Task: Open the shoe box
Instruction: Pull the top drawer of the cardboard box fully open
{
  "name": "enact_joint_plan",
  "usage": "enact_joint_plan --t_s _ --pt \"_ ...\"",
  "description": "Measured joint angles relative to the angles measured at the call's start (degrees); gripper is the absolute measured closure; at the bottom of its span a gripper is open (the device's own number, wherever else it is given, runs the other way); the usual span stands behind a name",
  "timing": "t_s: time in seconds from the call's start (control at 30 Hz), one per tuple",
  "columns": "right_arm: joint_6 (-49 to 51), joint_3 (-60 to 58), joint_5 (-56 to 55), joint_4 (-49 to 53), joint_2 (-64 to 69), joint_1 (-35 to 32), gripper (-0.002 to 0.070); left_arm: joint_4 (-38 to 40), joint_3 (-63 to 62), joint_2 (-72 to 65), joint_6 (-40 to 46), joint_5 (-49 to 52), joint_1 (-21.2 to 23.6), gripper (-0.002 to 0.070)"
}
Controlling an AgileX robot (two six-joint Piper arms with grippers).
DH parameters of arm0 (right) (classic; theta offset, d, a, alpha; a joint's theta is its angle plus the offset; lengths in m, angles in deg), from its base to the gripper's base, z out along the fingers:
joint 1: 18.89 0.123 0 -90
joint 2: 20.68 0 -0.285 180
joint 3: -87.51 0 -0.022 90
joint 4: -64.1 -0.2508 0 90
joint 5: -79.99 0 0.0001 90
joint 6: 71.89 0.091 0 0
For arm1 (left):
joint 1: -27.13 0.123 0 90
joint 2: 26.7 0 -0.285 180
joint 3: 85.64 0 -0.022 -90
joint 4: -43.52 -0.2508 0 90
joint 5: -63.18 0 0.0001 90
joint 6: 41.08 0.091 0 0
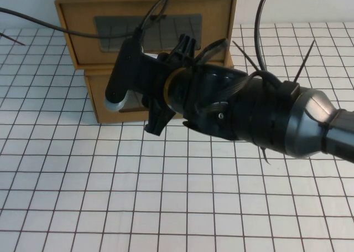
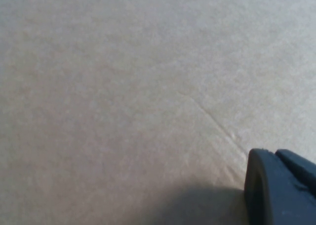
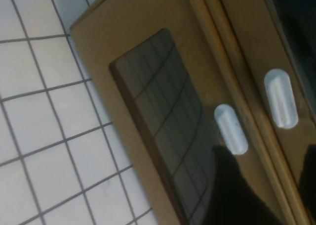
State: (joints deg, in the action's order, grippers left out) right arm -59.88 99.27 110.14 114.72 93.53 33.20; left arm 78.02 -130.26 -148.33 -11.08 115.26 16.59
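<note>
Reaching in from the right, the right gripper (image 1: 134, 116) sits at the front of the lower brown cardboard shoe box (image 1: 98, 91), left of centre, with its fingers spread and holding nothing. Centre them on the white oval pull tab (image 3: 230, 129), close, then draw straight toward the near side (a skewed tug may shift the upper tan cardboard box (image 1: 83, 36)). The left gripper (image 2: 279, 188) hangs close over plain cardboard; I cannot tell whether it is open.

surface: white table (image 1: 166, 207), dark grid lines | behind: pale backdrop (image 1: 25, 0), probably wall
</note>
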Motion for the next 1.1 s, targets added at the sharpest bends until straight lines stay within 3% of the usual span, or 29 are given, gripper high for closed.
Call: enact_joint_plan --t_s 0.43,1.1 --pt "0.1 8.2 -4.6 5.7 9.9 -5.0 0.0409 0.0 0.0 0.0 0.1 0.1 0.0 0.0677" --pt "0.1 11.5 -6.3 13.4 13.9 -5.2 0.0432 -0.2 0.0 0.0 0.1 0.1 0.0 0.0677"
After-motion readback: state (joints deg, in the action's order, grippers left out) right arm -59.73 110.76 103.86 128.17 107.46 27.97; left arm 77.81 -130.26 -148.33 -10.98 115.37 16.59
